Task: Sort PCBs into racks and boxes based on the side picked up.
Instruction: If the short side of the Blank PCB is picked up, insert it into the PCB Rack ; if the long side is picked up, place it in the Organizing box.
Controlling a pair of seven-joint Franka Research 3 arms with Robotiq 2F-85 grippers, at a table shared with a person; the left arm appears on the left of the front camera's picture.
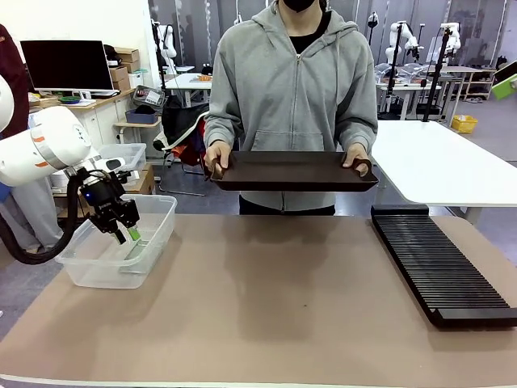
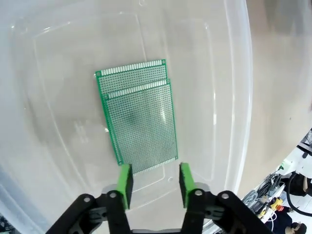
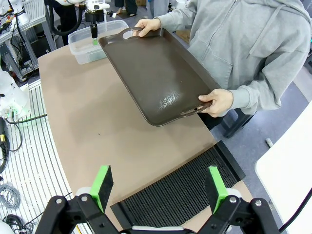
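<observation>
Two green PCBs (image 2: pixel 141 124) lie flat and overlapping on the floor of the clear tub (image 2: pixel 234 97); the lower board's edge (image 2: pixel 131 72) peeks out beyond the upper one. My left gripper (image 2: pixel 156 183) hangs open just above their near edge, with nothing between its green pads. From the front, the left gripper (image 1: pixel 123 220) reaches down into the box (image 1: pixel 97 271) at the table's left, a green board (image 1: pixel 136 244) below it. The long black rack (image 1: pixel 440 267) lies at the right. My right gripper (image 3: pixel 159 187) stands open above the rack (image 3: pixel 190 195), holding nothing.
A person at the far side holds a wide dark brown tray (image 1: pixel 295 171) in both hands above the table edge; in the right wrist view the tray (image 3: pixel 156 73) looks bare. The brown tabletop (image 1: pixel 275 307) stretches between tub and rack. A white table (image 1: pixel 444 162) stands at the back right.
</observation>
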